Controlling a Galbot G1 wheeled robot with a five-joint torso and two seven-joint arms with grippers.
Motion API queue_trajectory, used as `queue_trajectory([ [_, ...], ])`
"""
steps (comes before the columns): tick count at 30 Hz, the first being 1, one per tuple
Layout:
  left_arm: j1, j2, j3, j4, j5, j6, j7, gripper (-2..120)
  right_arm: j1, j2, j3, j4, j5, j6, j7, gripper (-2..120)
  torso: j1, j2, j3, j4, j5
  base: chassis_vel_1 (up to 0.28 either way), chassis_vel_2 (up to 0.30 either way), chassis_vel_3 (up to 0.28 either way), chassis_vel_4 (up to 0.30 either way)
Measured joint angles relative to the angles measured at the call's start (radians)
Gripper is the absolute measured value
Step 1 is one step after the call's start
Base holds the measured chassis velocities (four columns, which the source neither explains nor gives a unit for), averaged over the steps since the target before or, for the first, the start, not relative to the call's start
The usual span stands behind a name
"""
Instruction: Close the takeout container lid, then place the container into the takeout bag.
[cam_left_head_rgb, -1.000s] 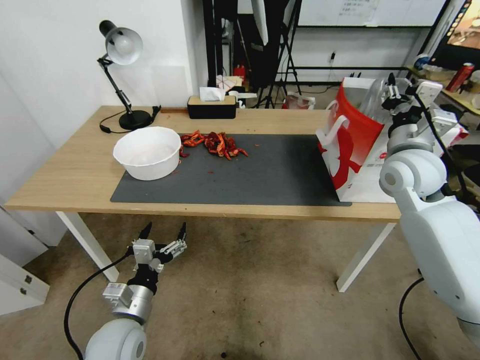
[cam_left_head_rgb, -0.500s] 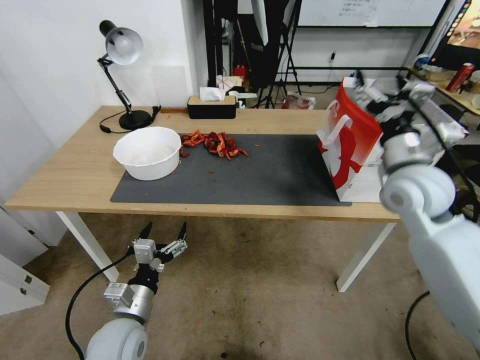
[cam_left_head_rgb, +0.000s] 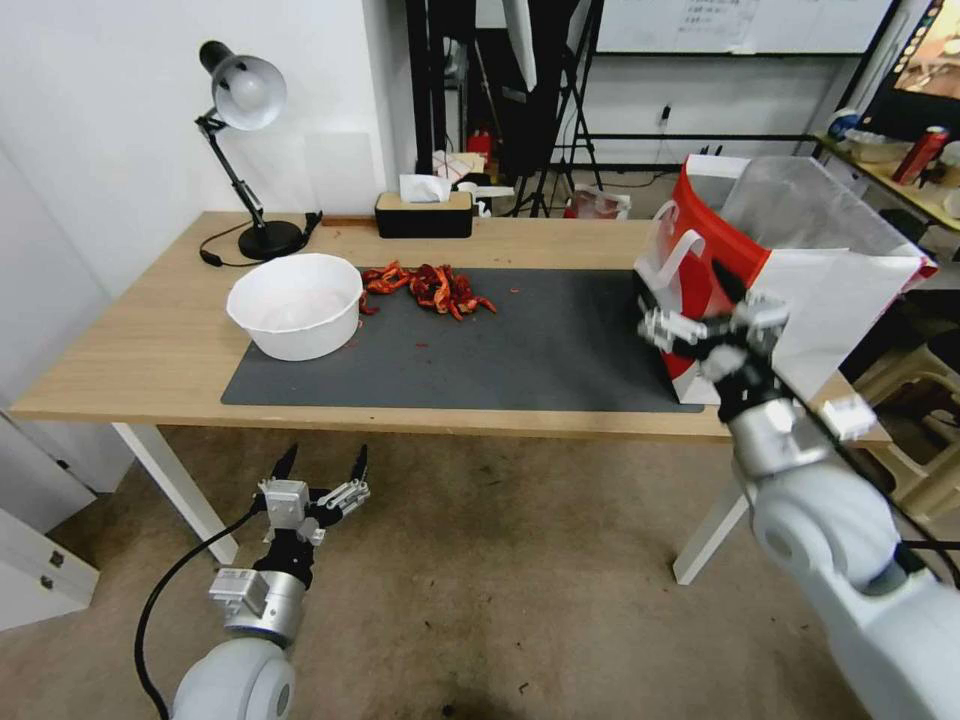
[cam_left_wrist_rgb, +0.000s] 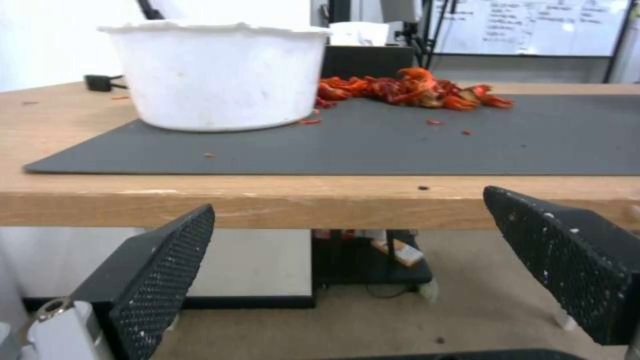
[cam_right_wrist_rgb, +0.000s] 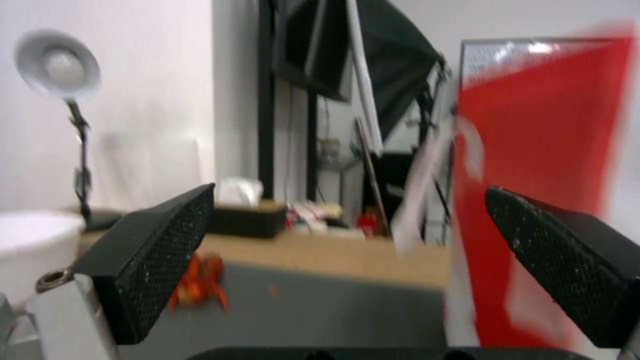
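Right gripper (cam_left_head_rgb: 700, 320) hangs with fingers spread and empty at the near face of the tall red-and-white paper takeout bag (cam_left_head_rgb: 715, 265) with flat white handles and a clear liner, which stands at the right end of the dark grey mat (cam_left_head_rgb: 520, 345); the left gripper (cam_left_head_rgb: 318, 478), also spread apart and empty, is parked low before the near edge of the light wooden table (cam_left_head_rgb: 130, 350). On the mat's left sits a round white bowl (cam_left_head_rgb: 295, 303), its contents not discernible, with a heap of red crayfish shells (cam_left_head_rgb: 428, 285) beside it, and a grey desk lamp (cam_left_head_rgb: 242, 95) and a black tissue box (cam_left_head_rgb: 423, 212) stand along the far edge against the white wall.
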Motion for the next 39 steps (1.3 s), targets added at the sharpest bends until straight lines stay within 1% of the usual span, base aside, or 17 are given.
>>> queue_trajectory([
  [2, 0.001, -0.004, 0.002, 0.002, 0.019, -0.006, -0.016, 100, -0.059, 0.020, 0.012, -0.011, -0.027, 0.029, 0.011, 100, 0.000, 0.000, 0.000, 0.0000, -0.0005, 0.000, 0.000, 0.000, 0.000],
  [3, 0.001, -0.004, 0.002, 0.002, 0.019, -0.006, -0.016, 100, -0.059, 0.020, 0.012, -0.011, -0.027, 0.029, 0.011, 100, 0.000, 0.000, 0.000, 0.0000, -0.0005, 0.000, 0.000, 0.000, 0.000],
  [5, 0.001, -0.009, 0.003, 0.007, 0.039, -0.019, -0.032, 100, -0.113, 0.048, 0.015, -0.030, -0.066, 0.060, 0.034, 100, 0.000, 0.000, 0.000, 0.0001, -0.0002, 0.000, 0.000, 0.000, 0.000],
  [8, 0.002, -0.013, 0.004, 0.008, 0.039, -0.029, -0.042, 100, -0.152, 0.073, 0.014, -0.046, -0.101, 0.082, 0.060, 100, 0.000, 0.000, 0.000, 0.0002, -0.0004, 0.000, 0.000, 0.000, 0.000],
  [11, 0.007, -0.019, 0.004, 0.008, 0.043, -0.041, -0.045, 100, -0.204, 0.102, -0.008, -0.073, -0.138, 0.118, 0.086, 100, 0.000, 0.000, 0.000, 0.0000, -0.0004, 0.000, 0.000, 0.000, 0.000],
  [16, 0.015, -0.027, 0.004, 0.014, 0.057, -0.055, -0.052, 100, -0.243, 0.132, -0.041, -0.114, -0.171, 0.160, 0.107, 100, 0.000, 0.000, 0.000, 0.0002, -0.0004, 0.000, 0.000, 0.000, 0.000],
  [29, 0.025, -0.048, 0.013, 0.038, 0.080, -0.096, -0.047, 100, -0.259, 0.160, -0.096, -0.174, -0.186, 0.204, 0.098, 100, 0.000, 0.000, 0.000, 0.0002, -0.0004, 0.000, 0.000, 0.000, 0.000],
  [39, 0.029, -0.051, 0.013, 0.038, 0.084, -0.098, -0.040, 100, -0.255, 0.160, -0.098, -0.178, -0.184, 0.210, 0.096, 100, 0.000, 0.000, 0.000, 0.0002, -0.0003, 0.000, 0.000, 0.000, 0.000],
])
